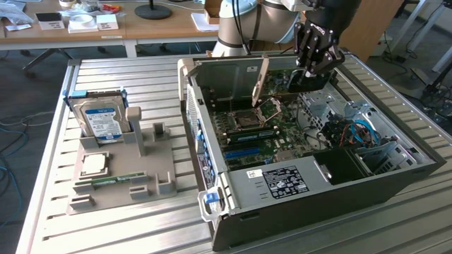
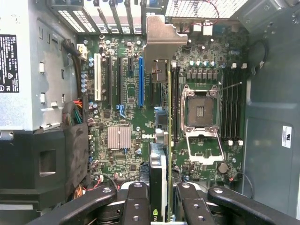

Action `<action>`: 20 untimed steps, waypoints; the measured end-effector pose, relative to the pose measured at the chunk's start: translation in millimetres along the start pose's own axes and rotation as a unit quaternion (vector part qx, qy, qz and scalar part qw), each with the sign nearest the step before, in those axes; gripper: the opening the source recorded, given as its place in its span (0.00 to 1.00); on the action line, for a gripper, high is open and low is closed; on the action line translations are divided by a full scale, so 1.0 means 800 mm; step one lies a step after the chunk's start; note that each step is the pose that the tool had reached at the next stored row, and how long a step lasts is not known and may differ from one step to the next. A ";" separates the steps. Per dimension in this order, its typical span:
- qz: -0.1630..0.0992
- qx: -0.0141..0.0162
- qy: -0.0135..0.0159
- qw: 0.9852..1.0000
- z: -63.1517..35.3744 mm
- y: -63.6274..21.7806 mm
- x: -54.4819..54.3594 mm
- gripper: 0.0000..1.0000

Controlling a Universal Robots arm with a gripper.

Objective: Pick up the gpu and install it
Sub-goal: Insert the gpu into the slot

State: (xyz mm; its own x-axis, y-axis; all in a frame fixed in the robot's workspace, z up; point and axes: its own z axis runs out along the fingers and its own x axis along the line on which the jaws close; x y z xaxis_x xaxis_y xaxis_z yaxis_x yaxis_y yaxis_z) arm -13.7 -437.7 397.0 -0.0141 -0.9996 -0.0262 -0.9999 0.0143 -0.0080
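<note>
Wrist view: the gripper (image 2: pixel 161 197) is seen with its jaws clamped on the gpu (image 2: pixel 158 168), which is held edge-on over the motherboard (image 2: pixel 122 154). The card's long axis is carried straight out from the fingers toward the case's slotted rear wall. It is set parallel to the blue slot (image 2: pixel 140 82), between that slot and the CPU socket (image 2: pixel 200 110). It is not seated yet.

Ribbed bare-metal table (image 1: pixel 141 233), matt grey plastic fixture (image 1: pixel 141 164), matt dark metal computer case (image 1: pixel 332 203), gpu (image 2: pixel 161 44) bracket of dull bare metal.

Hard drive (image 1: pixel 104 120) — upright in holder (image 1: pixel 152 159)
</note>
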 end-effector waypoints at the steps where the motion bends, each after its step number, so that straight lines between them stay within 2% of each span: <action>1: 0.000 0.000 0.000 1.000 0.000 0.000 0.000 0.27; 4: 0.000 0.000 0.000 1.000 0.000 0.001 0.000 0.27; 12: 0.000 0.000 0.000 1.000 0.000 0.019 0.000 0.27; 20: 0.000 0.001 0.000 1.000 0.006 0.021 0.000 0.27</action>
State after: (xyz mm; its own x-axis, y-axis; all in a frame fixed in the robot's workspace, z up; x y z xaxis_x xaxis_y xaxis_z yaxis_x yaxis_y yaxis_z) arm -30.6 -437.7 392.3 -0.0140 -0.9996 -0.0259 -0.9999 0.0143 -0.0092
